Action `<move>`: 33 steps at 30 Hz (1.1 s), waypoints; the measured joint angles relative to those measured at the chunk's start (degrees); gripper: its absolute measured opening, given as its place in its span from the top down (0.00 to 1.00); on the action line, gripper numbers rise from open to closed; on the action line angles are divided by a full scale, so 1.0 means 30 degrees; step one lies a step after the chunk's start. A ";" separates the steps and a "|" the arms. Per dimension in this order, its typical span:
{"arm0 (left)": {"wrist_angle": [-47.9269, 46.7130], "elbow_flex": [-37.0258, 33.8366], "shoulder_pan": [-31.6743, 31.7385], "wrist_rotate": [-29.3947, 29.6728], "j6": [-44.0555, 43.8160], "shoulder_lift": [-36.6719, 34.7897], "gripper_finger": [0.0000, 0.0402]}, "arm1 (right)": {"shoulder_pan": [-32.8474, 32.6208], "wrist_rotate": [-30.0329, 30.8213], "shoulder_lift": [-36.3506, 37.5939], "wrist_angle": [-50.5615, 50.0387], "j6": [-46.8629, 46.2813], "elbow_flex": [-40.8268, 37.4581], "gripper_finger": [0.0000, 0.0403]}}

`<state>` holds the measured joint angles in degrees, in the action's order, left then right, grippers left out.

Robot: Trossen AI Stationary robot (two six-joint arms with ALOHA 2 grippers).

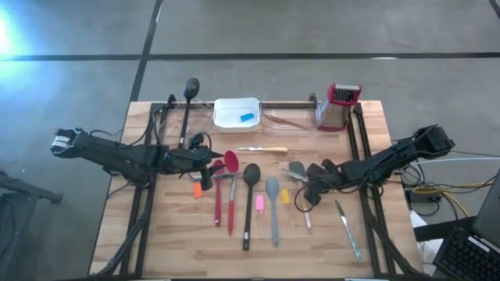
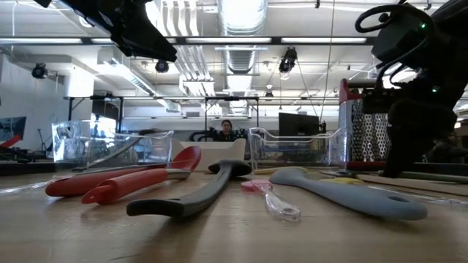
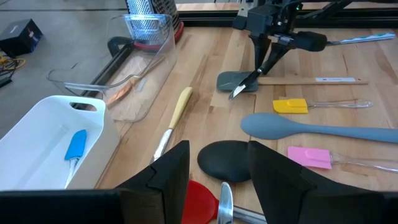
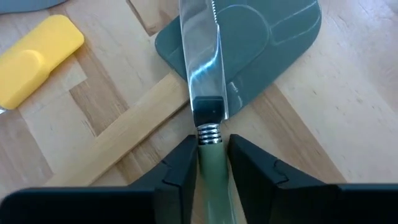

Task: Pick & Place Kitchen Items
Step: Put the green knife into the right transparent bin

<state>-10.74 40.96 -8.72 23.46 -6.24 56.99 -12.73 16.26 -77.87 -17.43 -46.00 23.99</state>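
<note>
**Butcher-block table, open workshop room behind**

Surface: pale wooden table (image 1: 328,242) of jointed strips, on a grey floor crossed by dark lines. Black rails run along its back and down both sides.

Back edge, high view: white tray (image 1: 226,112) with a small blue piece (image 1: 247,117) inside; clear plastic bin (image 1: 285,117) beside it; red-topped metal grater (image 1: 341,105) at the right end. A black slotted spoon (image 1: 190,94) lies at the rear left.

Middle row, handles toward the near edge: orange block, red-handled tool (image 1: 231,207), red spoon, black spoon, pink spatula (image 1: 259,202), grey spoon, yellow spatula (image 1: 285,197). A pale-handled knife (image 1: 263,149) lies crosswise behind them; another knife (image 1: 348,226) lies near the right front.

Right gripper (image 4: 211,152): low over the table's right-centre, fingers closing on the pale green handle of a table knife (image 4: 202,68), whose blade slants down over the grey spatula head (image 4: 267,43). Whether the blade tip touches cannot be told.

Left gripper (image 3: 217,171): above the red and black spoon bowls at left-centre, fingers parted, nothing between them.

Room, low view: open ceiling with ducts and strip lights, desks, monitors, a person seated far back at centre.
</note>
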 joint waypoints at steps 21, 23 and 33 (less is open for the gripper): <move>-0.0009 -0.0005 0.0002 -0.0007 0.0000 0.0000 0.58 | 0.0032 -0.0297 0.2411 -0.1297 0.1046 0.1738 0.90; -0.0009 -0.0005 0.0002 -0.0007 0.0000 0.0000 0.58 | 0.0056 -0.0204 0.2594 -0.1901 0.1545 0.2393 0.90; 0.0005 -0.0005 -0.0005 -0.0007 0.0000 0.0000 0.58 | 0.3094 0.0083 0.2586 -0.6393 0.6227 0.6489 0.90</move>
<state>-10.72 40.95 -8.73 23.44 -6.24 56.99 -3.45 16.51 -70.11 -36.61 -27.32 43.45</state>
